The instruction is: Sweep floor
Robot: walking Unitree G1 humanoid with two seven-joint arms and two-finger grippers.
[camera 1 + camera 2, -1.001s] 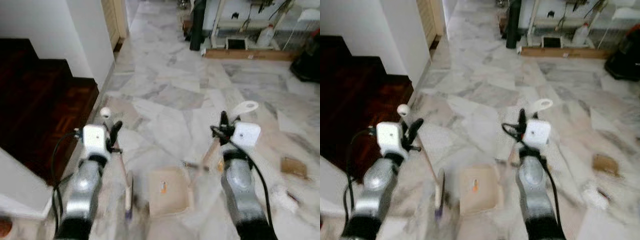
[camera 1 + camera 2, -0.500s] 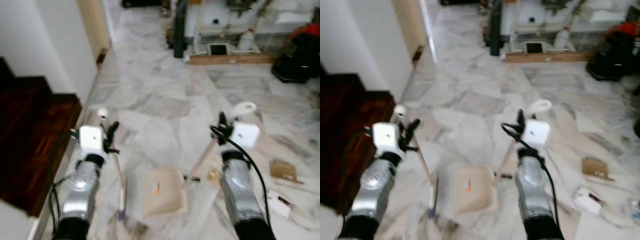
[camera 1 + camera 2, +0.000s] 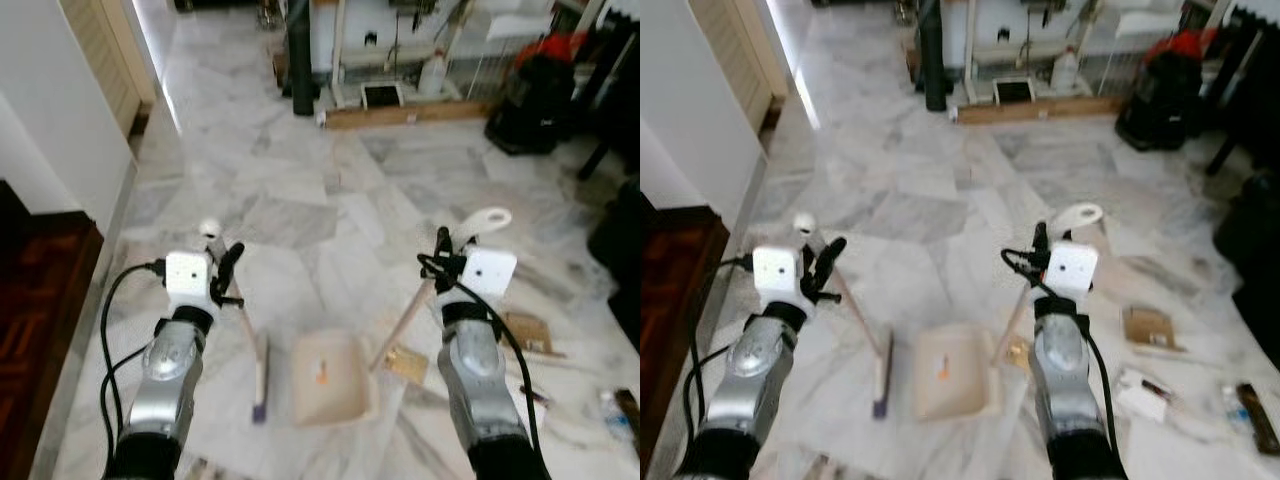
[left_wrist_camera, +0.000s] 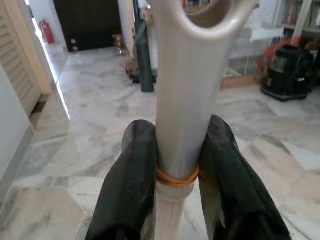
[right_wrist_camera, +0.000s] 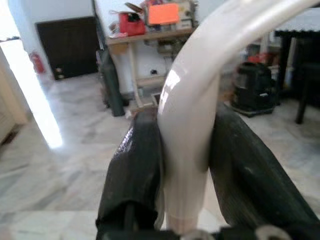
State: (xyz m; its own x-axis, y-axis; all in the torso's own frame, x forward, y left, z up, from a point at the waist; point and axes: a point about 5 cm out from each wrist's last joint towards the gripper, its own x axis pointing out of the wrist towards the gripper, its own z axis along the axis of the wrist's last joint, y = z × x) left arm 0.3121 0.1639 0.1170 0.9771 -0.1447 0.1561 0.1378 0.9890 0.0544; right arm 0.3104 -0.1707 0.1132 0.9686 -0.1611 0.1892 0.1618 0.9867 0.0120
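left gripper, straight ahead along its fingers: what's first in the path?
Likely nothing close. The left gripper, shut on the broom handle, points over open marble floor. The dark post stands about in line, far off; depth is unclear.

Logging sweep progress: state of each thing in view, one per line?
left pincer: shut on broom handle
right pincer: shut on dustpan handle
broom: head down on floor, handle tilted
dustpan: flat on floor, a small orange bit inside
cardboard scrap: lying on floor, unswept

Black vacuum (image 3: 525,105), perhaps; white bottle (image 3: 432,73) nearby
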